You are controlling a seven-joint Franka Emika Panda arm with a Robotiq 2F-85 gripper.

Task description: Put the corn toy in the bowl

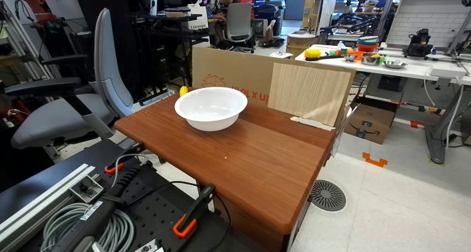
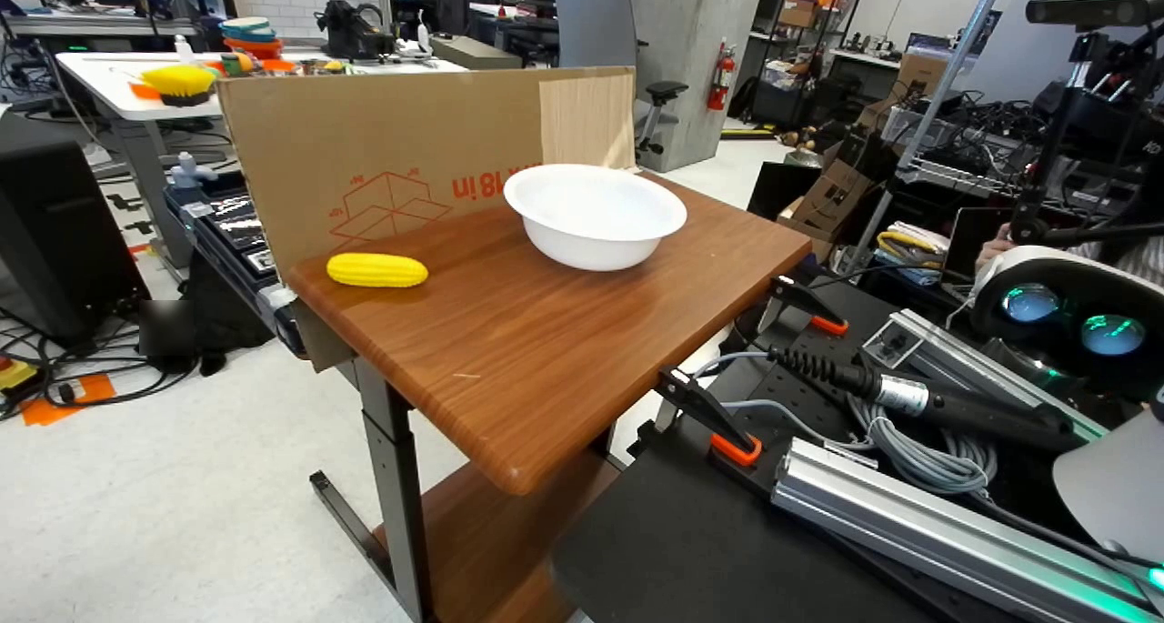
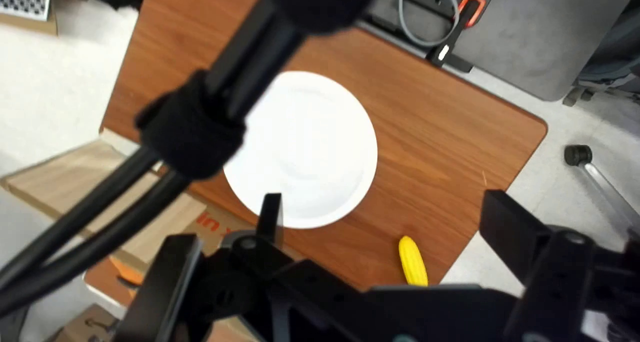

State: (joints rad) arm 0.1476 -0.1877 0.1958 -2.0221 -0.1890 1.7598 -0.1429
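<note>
On the left in an exterior view, the yellow corn toy (image 2: 377,270) lies on the wooden surface (image 2: 546,359), near its edge. To its right, well apart, the white bowl (image 2: 596,226) stands upright. Farther right, two black-and-orange clamps (image 2: 709,411) sit beside the surface. In my wrist view, I have my fingers (image 3: 515,232) spread wide.

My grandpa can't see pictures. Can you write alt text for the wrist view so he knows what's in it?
A yellow corn toy lies on a brown table, outside a white bowl, seen from above. An open black gripper spans the bottom, holding nothing. Blurry black cables hide part of the bowl.
</note>
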